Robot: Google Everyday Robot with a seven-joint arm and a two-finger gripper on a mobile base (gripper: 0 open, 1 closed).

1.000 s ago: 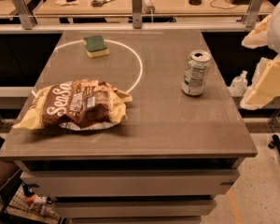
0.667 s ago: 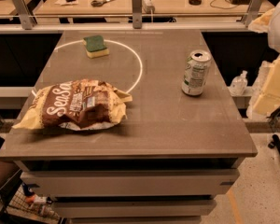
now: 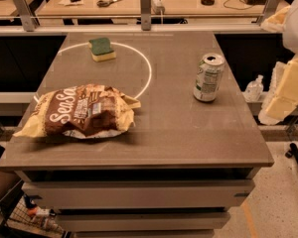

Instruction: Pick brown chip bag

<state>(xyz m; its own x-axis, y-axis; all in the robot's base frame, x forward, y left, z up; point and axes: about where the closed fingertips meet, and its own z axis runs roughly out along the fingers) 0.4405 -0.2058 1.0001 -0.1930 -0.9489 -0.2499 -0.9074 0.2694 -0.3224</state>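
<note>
Plainly nothing is gripped yet: the bag (image 3: 82, 112) lies flat on the front-left part of the desk (image 3: 188, 133). It is crumpled, its long side running left to right, with one pale end at the desk's left edge and the other pointing toward the middle. The hand (image 3: 287, 90) hangs off the desk's right side, beyond the can (image 3: 207, 77) and well apart from the bag. Its fingers are wide apart.

The step in hand is the reach. Done well, I judge, it would travel high across the desk, passing over or in front of the can rather than brushing it, then come down over the bag's bulging middle. Closing across the short side, on a raised fold, should catch the crinkled film better than pinching a flat end. A sponge (image 3: 101, 49) sits at the back by a white ring (image 3: 149, 71), out of the way.
</note>
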